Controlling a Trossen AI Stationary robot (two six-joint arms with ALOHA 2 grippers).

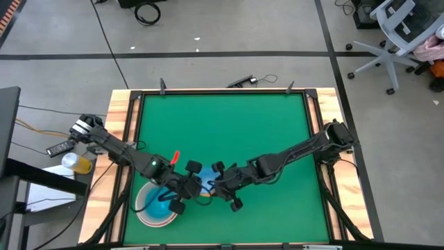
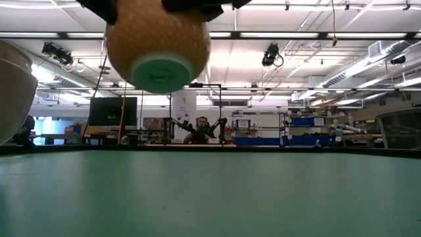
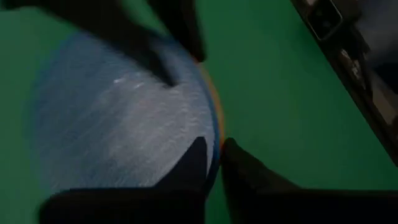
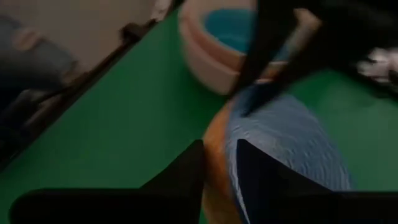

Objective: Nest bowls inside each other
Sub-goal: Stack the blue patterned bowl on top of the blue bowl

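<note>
A small speckled bowl (image 2: 158, 39), light blue inside and tan outside, hangs above the green mat between my two grippers. My left gripper (image 3: 214, 155) is shut on the bowl's rim on the side toward the table's left. My right gripper (image 4: 219, 163) stands open at the opposite rim, one finger inside and one outside. Near the front left, a white bowl (image 1: 147, 214) rests on the mat by its base with a solid blue bowl (image 1: 161, 203) inside it. My left gripper pinches the rim of the hanging bowl (image 3: 217, 134), one finger inside it and one outside the tan wall. The fingers slant down from the table's left. The bowl hangs clear of the mat. My right gripper straddles the opposite rim (image 4: 217, 140); I cannot tell whether it touches.
A wooden frame (image 1: 125, 132) borders the green mat (image 1: 229, 125), which lies bare toward the far and right sides. A yellow cup (image 1: 80, 164) and small devices sit off the table's left edge. An office chair (image 1: 395, 42) stands beyond the far right corner.
</note>
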